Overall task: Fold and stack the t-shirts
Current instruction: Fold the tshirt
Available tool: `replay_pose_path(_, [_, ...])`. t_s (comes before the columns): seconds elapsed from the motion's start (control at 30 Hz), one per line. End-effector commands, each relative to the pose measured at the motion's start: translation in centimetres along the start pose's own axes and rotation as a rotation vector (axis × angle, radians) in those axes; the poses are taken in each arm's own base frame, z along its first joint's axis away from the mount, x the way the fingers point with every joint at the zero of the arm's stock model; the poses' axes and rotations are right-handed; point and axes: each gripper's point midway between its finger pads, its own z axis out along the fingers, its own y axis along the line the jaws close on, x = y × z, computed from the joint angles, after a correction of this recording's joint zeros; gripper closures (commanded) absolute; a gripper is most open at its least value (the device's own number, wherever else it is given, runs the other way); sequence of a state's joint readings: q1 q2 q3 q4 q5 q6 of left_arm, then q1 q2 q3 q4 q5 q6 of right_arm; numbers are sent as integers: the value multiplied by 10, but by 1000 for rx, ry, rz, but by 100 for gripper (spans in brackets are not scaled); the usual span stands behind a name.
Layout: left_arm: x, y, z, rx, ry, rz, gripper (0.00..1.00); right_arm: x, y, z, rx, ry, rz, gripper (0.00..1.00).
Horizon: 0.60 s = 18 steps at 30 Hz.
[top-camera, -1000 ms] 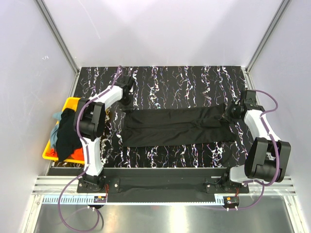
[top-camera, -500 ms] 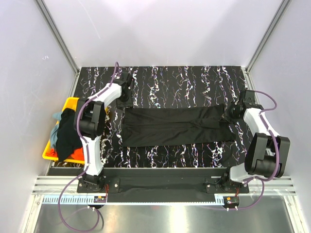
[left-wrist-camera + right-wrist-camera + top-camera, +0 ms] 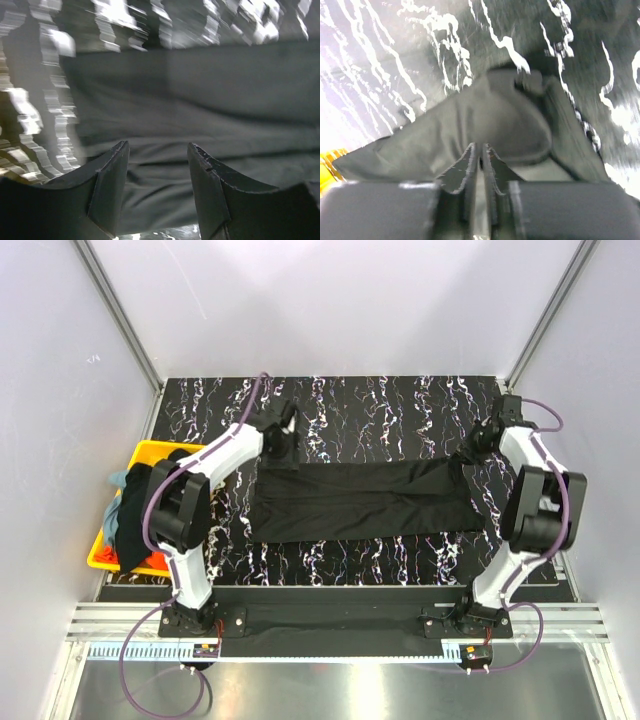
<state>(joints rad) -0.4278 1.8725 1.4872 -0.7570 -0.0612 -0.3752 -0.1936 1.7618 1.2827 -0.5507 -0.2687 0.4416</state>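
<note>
Black t-shirt lies as a long band across the table; left gripper hovers wide apart over its left end, right gripper nearly together at the bunched right corner, whether gripping I cannot tell; best flatten that corner before folding end to end.

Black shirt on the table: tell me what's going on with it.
A black t-shirt, laid out as a long strip, lies across the table. The left gripper hovers open over its left end, holding nothing. The right gripper, nearly closed, sits at the bunched right end; whether it grips cloth is unclear. More shirts wait in the yellow bin.
</note>
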Motion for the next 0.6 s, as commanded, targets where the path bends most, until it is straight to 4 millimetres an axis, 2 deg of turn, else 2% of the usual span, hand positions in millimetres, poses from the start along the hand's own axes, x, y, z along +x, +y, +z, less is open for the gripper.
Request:
replay_pose_path(0.0, [22, -20, 7, 88, 59, 3, 45, -30, 21, 8, -67, -20, -47, 82])
replay_pose_path(0.03, [23, -22, 6, 97, 56, 4, 45, -25, 23, 17, -94, 27, -49, 79])
replay_pose_path(0.1, [28, -27, 6, 125, 70, -3, 45, -30, 28, 17, -102, 30, -55, 68])
replay_pose_path(0.2, [33, -33, 4, 169, 81, -8, 45, -35, 20, 5, -30, -17, -9, 63])
replay_pose_path(0.27, [34, -39, 2, 204, 82, -3, 45, -37, 12, -14, 51, -59, 50, 61])
replay_pose_path(0.37, [33, -48, 3, 247, 98, -8, 45, -23, -2, -32, 123, -67, 93, 61])
replay_pose_path(0.4, [33, -50, 5, 257, 104, -12, 45, -6, -14, -30, 151, -39, 110, 61])
replay_pose_path(0.43, [34, -53, 10, 262, 118, -15, 45, -4, -14, -39, 153, -62, 115, 62])
replay_pose_path(0.47, [30, -57, 11, 280, 118, -16, 46, 3, -18, -39, 163, -58, 138, 63])
replay_pose_path(0.5, [29, -59, 12, 286, 122, -16, 45, 19, -28, -35, 182, -34, 156, 64])
replay_pose_path(0.57, [26, -66, 17, 312, 137, -17, 45, 25, -27, -38, 157, -58, 194, 65])
